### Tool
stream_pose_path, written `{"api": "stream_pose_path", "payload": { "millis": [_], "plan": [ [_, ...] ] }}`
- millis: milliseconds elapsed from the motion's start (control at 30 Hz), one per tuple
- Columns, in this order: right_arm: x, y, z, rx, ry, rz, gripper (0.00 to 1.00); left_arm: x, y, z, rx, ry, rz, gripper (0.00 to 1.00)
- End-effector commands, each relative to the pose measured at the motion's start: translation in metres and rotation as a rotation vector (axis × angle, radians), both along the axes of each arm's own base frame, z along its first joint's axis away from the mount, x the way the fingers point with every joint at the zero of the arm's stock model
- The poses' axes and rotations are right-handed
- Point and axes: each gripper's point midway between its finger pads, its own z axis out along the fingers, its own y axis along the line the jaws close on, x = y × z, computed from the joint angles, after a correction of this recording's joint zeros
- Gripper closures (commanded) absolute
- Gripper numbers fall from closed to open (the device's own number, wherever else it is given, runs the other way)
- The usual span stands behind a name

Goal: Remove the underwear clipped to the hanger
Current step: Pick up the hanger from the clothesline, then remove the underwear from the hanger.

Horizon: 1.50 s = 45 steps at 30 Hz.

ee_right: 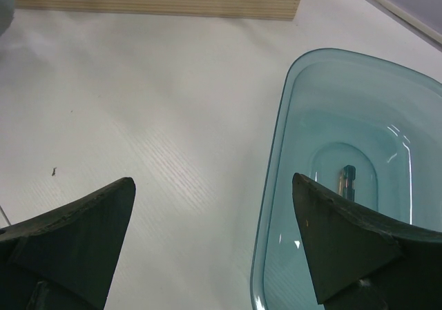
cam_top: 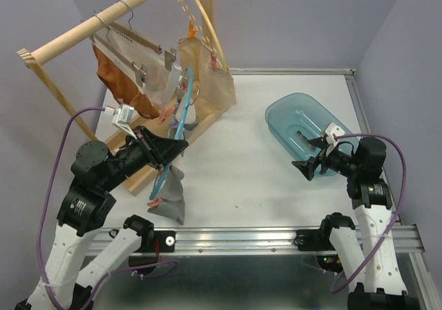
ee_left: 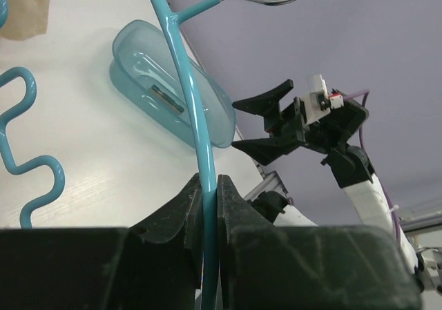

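Wooden rack [cam_top: 103, 21] carries one rust-orange pair [cam_top: 121, 82] and two beige briefs [cam_top: 210, 82], hanging straight down; one blue bin [cam_top: 290, 110] sits right; one teal hanger [cam_top: 174, 141] slants from rack toward the near edge, left gripper [ee_left: 209, 186] clenched on its rod; one grey brief [cam_top: 171, 198], clipped at its low end, hangs in the air; right gripper [ee_right: 214, 192] gapes beside the bin.

No readable text, labels, brands or numbers in any view. Only candidate is a small white marking on the left arm [cam_top: 81, 206] housing, too blurred to read.
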Motion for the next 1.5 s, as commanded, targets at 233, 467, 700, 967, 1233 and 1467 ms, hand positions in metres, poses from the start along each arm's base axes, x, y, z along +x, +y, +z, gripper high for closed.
{"api": "stream_pose_path", "payload": {
  "millis": [233, 467, 700, 967, 1233, 1467],
  "plan": [
    [-0.012, 0.013, 0.018, 0.000, -0.080, 0.109, 0.00, -0.057, -0.022, 0.033, -0.081, -0.176, -0.326, 1.00],
    [-0.026, 0.028, 0.021, 0.014, -0.085, 0.279, 0.00, -0.054, -0.041, 0.026, -0.094, -0.192, -0.472, 1.00],
    [-0.029, 0.038, 0.049, 0.076, -0.078, 0.387, 0.00, -0.062, -0.050, 0.039, -0.098, -0.232, -0.598, 1.00],
    [-0.001, 0.034, 0.096, 0.080, -0.111, 0.339, 0.00, -0.049, -0.067, 0.043, -0.108, -0.215, -0.655, 1.00],
    [0.042, 0.035, 0.100, 0.119, -0.139, 0.250, 0.00, -0.049, -0.087, 0.063, -0.177, -0.237, -0.676, 1.00],
    [0.052, 0.047, 0.118, 0.206, -0.327, 0.282, 0.00, -0.049, -0.098, 0.062, -0.201, -0.214, -0.693, 1.00]
  ]
}}
